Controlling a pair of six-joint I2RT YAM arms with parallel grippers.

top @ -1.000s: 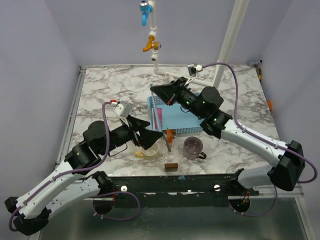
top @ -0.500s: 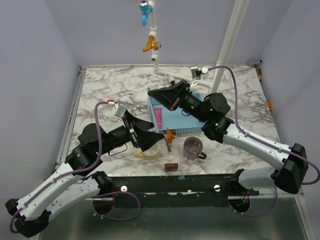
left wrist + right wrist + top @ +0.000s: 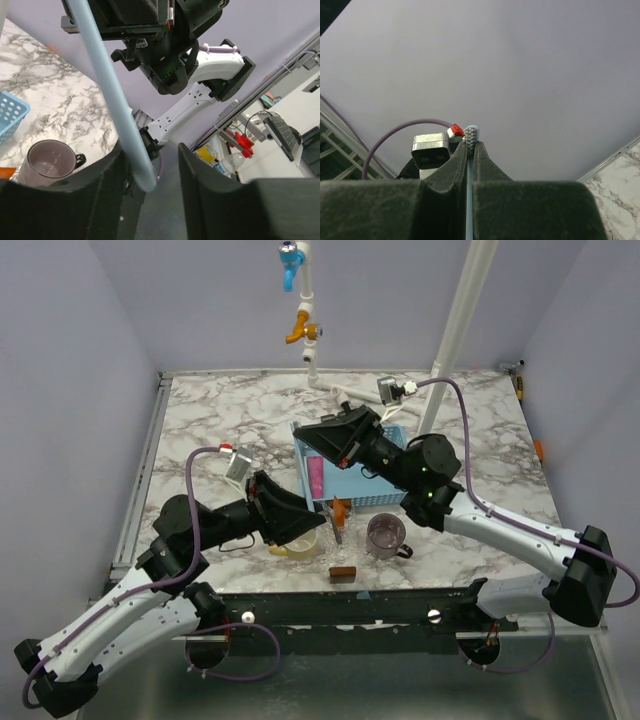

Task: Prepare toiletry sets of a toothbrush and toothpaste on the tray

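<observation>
The toothbrush (image 3: 107, 95), clamped at its bristles by the right fingers (image 3: 492, 175), hangs with its handle tip between the left fingers (image 3: 200, 167), which have half closed but stand apart, suggesting a handover, with the tray (image 3: 12, 112) still to come.

The tray (image 3: 372, 502) sits in the middle of the bench (image 3: 220, 420). The toothpaste lies in it, on its 9 o'clock side. An orange thing is just beside the tray's 6 o'clock edge. From the orange thing, the mug (image 3: 386, 535) is at 4 o'clock and the cup (image 3: 298, 544) at 8 o'clock. The block (image 3: 343, 574) is at 6 o'clock, nearest the arms.
</observation>
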